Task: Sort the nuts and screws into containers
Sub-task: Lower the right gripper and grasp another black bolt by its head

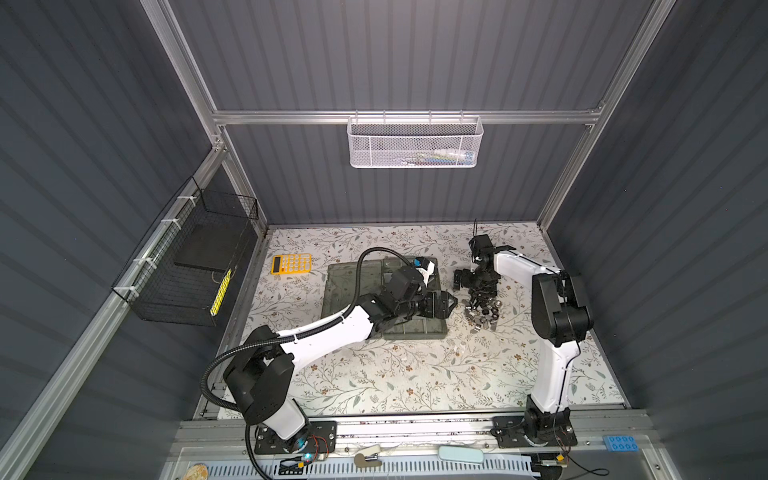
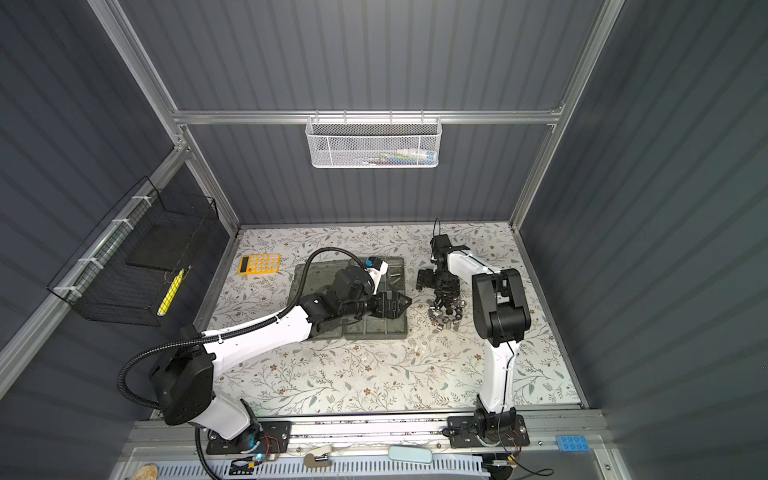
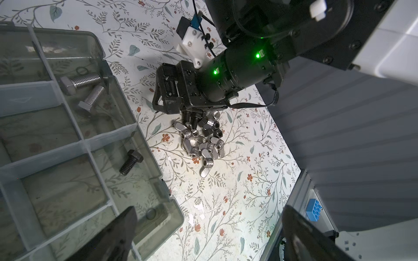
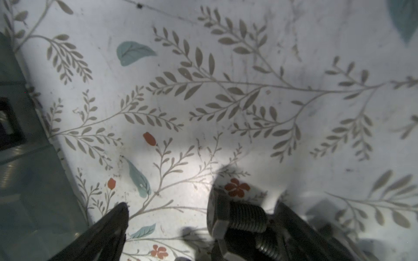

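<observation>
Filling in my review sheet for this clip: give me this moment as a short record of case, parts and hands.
Case: organizer case, open, on the table
Sorted: two silver screws in one cell; one black screw in another
Unsorted: pile of screws and nuts beside the case
Right hand: open, down at the pile, loose black screw between its jaws, not gripped
Left hand: open, empty, by the case's edge nearest the pile

Your left arm point(image 1: 324, 334) and right arm point(image 1: 555, 374) have white shells between black joints. A black ribbed hose point(image 1: 358, 280) trails along the left; the right wrist carries green lights point(image 3: 257, 55), a screwed white bracket point(image 3: 192, 46) and a flat cable point(image 3: 248, 105).
</observation>
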Robot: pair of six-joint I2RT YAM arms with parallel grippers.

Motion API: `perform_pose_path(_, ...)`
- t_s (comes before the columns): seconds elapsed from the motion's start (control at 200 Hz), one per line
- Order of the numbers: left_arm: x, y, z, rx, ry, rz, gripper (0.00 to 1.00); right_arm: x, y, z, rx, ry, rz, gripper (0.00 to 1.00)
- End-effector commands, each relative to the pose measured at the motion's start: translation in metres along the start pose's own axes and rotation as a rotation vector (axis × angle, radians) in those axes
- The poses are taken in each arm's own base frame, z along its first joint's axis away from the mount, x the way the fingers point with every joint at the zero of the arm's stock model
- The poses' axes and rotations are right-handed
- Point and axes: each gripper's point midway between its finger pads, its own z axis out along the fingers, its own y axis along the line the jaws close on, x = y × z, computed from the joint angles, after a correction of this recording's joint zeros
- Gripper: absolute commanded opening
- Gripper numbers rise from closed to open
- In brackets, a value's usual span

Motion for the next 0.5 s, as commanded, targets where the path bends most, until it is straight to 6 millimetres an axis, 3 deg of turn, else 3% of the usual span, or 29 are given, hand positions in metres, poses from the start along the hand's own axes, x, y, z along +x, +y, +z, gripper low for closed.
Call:
perform_pose_path(0.0,-0.005,-0.003,-0.011,-0.007,-0.020,0.026,1.00,0.003,0.007,0.006,-0.008,0.030,0.003,0.99)
perform_pose_path(0.495,-0.003,0.000,-0.020,-0.021,-0.027,0.026,1.00,0.001,0.022,0.015,0.031,0.039,-0.049,0.97)
